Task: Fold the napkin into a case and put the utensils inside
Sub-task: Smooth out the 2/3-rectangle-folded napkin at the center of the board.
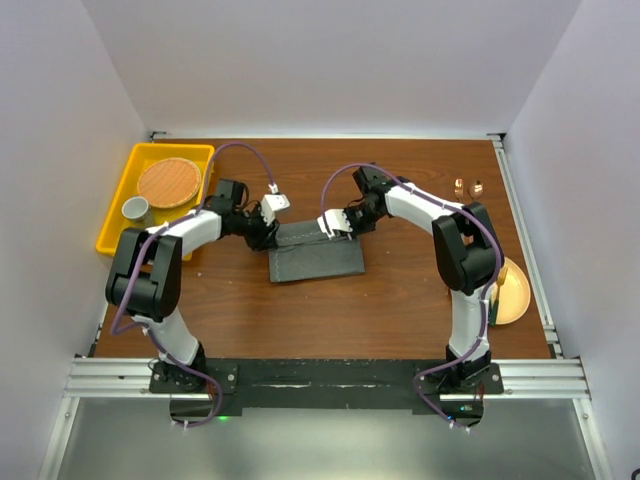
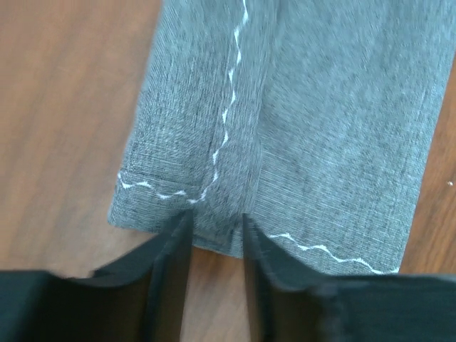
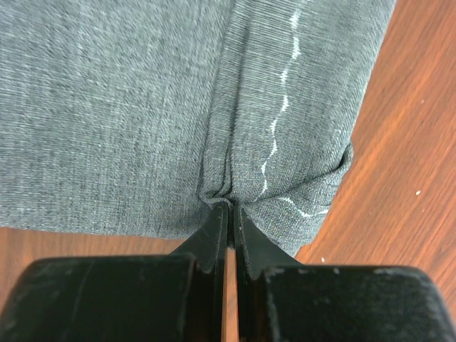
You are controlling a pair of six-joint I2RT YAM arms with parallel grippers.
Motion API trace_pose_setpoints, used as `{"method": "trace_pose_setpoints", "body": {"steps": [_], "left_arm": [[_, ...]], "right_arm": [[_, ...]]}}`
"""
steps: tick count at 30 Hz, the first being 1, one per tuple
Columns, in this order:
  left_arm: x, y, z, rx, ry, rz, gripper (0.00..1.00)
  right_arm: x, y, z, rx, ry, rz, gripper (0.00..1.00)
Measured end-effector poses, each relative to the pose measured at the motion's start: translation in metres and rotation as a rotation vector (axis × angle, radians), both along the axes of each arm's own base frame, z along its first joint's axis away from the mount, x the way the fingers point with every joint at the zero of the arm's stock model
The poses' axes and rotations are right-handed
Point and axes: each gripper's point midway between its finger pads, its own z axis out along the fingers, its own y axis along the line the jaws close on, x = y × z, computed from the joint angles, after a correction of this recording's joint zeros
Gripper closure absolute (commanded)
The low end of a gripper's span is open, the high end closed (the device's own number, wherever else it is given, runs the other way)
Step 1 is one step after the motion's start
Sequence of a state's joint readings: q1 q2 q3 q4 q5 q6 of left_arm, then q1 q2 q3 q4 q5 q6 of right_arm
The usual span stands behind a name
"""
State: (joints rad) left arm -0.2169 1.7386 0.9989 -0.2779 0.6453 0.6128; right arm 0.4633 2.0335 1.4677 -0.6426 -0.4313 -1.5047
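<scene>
Both arms bend in toward the napkin (image 1: 315, 255). The right gripper (image 3: 229, 206) pinches it tight at its tips. The left gripper (image 2: 217, 222) stands loose, jaws apart.

napkin (image 1: 315, 262): 1 | copper utensils (image 1: 459, 187): 2 | yellow tray (image 1: 112, 220): 1 | woven round mat (image 1: 170, 183): 1 | grey cup (image 1: 135, 208): 1 | yellow-orange plate (image 1: 513, 290): 1 | robot arms (image 1: 190, 230): 2
</scene>
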Motion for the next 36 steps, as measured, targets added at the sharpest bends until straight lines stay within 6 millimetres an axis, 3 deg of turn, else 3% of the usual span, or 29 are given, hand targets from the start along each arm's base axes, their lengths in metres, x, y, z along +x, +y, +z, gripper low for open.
{"method": "trace_pose_setpoints", "body": {"steps": [3, 8, 18, 25, 32, 36], "left_arm": [[0.009, 0.000, 0.015, -0.015, -0.065, 0.004, 0.48], [0.018, -0.005, 0.035, -0.036, -0.201, -0.054, 0.44], [0.012, -0.019, 0.028, 0.034, -0.369, -0.275, 0.37], [0.009, -0.028, 0.017, 0.080, -0.412, -0.349, 0.52], [0.010, -0.019, 0.002, 0.154, -0.441, -0.384, 0.82], [0.010, -0.016, 0.000, 0.173, -0.453, -0.395, 0.91]], "right_arm": [[-0.004, 0.003, 0.003, 0.014, 0.020, 0.008, 1.00], [-0.007, 0.005, 0.007, 0.026, 0.041, 0.014, 1.00], [-0.010, 0.006, 0.010, 0.032, 0.062, 0.015, 1.00], [-0.010, 0.007, 0.011, 0.032, 0.064, 0.014, 1.00], [-0.009, 0.007, 0.013, 0.031, 0.069, 0.011, 1.00], [-0.007, 0.010, 0.019, 0.040, 0.068, 0.011, 1.00]]}}
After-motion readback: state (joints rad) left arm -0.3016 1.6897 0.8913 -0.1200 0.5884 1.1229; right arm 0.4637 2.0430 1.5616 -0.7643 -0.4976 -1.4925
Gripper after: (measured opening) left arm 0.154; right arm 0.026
